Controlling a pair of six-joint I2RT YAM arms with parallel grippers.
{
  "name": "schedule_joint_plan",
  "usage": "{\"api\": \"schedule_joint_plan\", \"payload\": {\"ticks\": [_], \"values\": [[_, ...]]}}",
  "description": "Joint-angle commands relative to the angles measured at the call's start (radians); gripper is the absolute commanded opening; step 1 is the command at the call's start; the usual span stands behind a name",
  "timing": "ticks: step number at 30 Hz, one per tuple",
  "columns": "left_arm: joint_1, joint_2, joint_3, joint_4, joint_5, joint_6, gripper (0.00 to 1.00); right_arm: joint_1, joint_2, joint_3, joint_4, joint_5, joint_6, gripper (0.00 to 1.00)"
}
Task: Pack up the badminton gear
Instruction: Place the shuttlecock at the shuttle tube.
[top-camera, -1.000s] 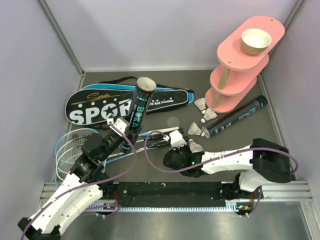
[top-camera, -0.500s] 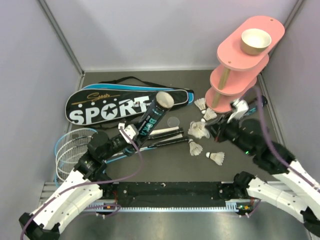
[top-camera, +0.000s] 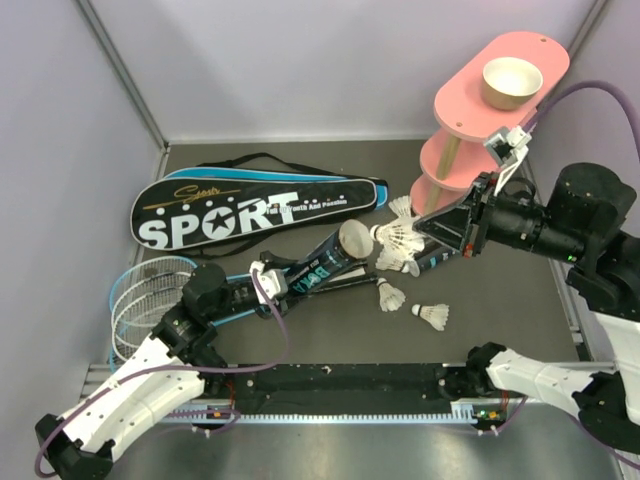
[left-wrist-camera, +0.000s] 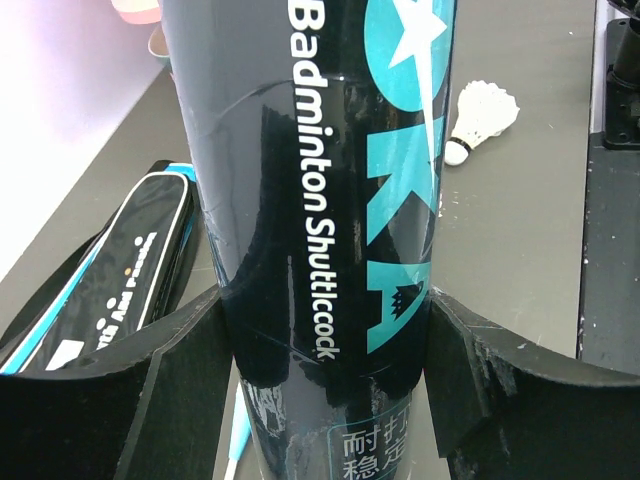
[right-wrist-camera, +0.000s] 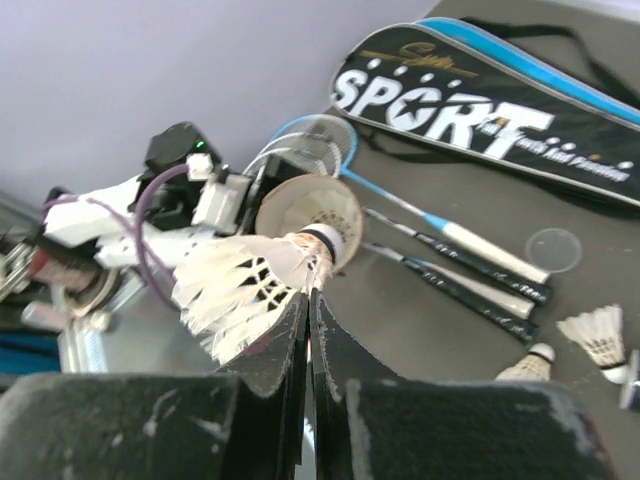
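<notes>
At the left edge of the top view the rackets (top-camera: 145, 300) lie stacked on the table (top-camera: 300, 330), heads at the wall and handles pointing right, with the bag (top-camera: 255, 208) lettered SPORT flat just above them. Lower left of centre, the left gripper (top-camera: 280, 282) has its jaws spread wide and pressed to both sides of a black tube (top-camera: 322, 264). The wrist view shows a finger (left-wrist-camera: 185, 375) against each flank. The tube tilts up to the right, its open mouth at mid-frame. Just right of that mouth hangs a shuttlecock (top-camera: 398, 240), close to the rim but whether touching it I cannot tell. It is pinched between the tips of the right gripper (top-camera: 422, 228), whose jaws are closed tight on it (cork toward the tube). Below it three loose shuttlecocks (top-camera: 432, 314) rest on the table, and another lies above near the stand (top-camera: 470, 160). A second tube (top-camera: 433, 262) shows partly under the right arm. At upper right the bowl (top-camera: 511, 82) sits on the stand's top tier.
</notes>
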Motion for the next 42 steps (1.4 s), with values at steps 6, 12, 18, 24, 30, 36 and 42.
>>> {"api": "schedule_joint_plan", "payload": {"ticks": [6,12,18,24,30,36,42], "values": [[-0.028,-0.03,0.004,0.059,0.049,0.043,0.18,-0.01,0.072,0.028,-0.054,-0.237,0.042,0.0],[-0.037,-0.027,0.009,0.058,0.066,0.05,0.17,-0.01,0.129,-0.023,-0.02,-0.255,0.022,0.0],[-0.055,-0.027,0.006,0.058,0.059,0.049,0.16,0.051,0.172,-0.061,-0.016,-0.146,-0.028,0.17],[-0.065,-0.017,0.013,0.058,0.052,0.055,0.15,0.099,0.19,-0.073,-0.019,-0.091,-0.047,0.34],[-0.065,-0.021,0.01,0.058,0.045,0.052,0.14,0.154,0.207,-0.096,-0.008,-0.04,-0.047,0.41],[-0.068,-0.023,0.013,0.058,-0.015,0.049,0.12,0.154,0.054,-0.109,0.047,0.165,-0.044,0.67],[-0.068,-0.024,0.015,0.058,-0.087,0.041,0.1,0.154,-0.279,-0.413,0.208,0.427,0.018,0.91]]}}
